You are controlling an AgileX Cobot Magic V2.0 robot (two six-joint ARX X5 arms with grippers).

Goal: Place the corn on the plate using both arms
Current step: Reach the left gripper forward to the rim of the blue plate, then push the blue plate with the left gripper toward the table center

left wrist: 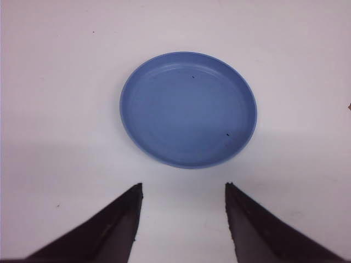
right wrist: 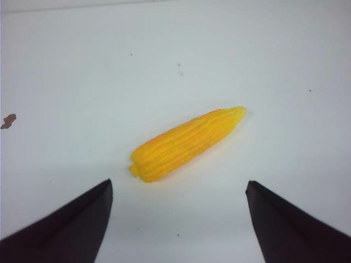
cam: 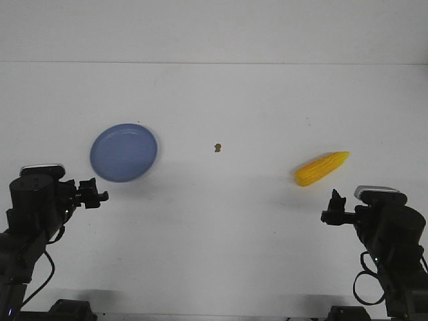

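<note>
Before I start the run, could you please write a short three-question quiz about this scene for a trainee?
1. True or false: the corn already lies on the plate.
2. Which gripper is nearer the corn? A) left gripper B) right gripper
3. Fill in: the jaws of both grippers are ____.

Key: 1 false, the corn lies on the table, far from the plate. 2 B. 3 open, holding nothing.
</note>
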